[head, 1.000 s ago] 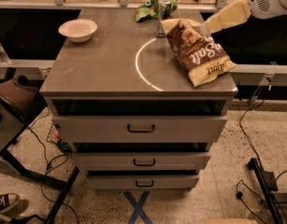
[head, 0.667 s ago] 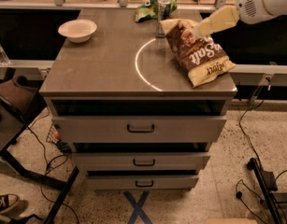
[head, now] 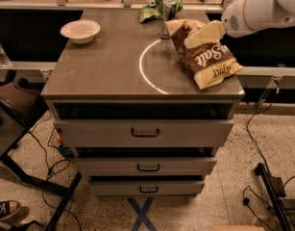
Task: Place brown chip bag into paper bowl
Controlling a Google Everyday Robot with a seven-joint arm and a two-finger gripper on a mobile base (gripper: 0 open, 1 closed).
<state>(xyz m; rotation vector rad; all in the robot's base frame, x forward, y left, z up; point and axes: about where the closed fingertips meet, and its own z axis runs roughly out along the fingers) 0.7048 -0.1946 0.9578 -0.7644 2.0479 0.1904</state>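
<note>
Down and to the left of where it was a second ago, the gripper [head: 190,42] now lies over the upper end of the one brown chip bag [head: 210,65], on the right side of the desk [head: 104,69]. I cannot tell how its jaws stand. One paper bowl [head: 80,31] sits at the upper left, well apart from the bag. One green bag [head: 151,12] and one can [head: 168,9] are at the back edge. Three drawers [head: 144,133] show below.

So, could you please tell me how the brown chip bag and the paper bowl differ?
The brown chip bag is dark, glossy and lettered; the paper bowl is plain white. The bag is far larger than the bowl. The bag lies flat near the right edge, with the gripper over its far end; the bowl sits upright at the back left. Both rest on the cabinet top, well apart.
</note>
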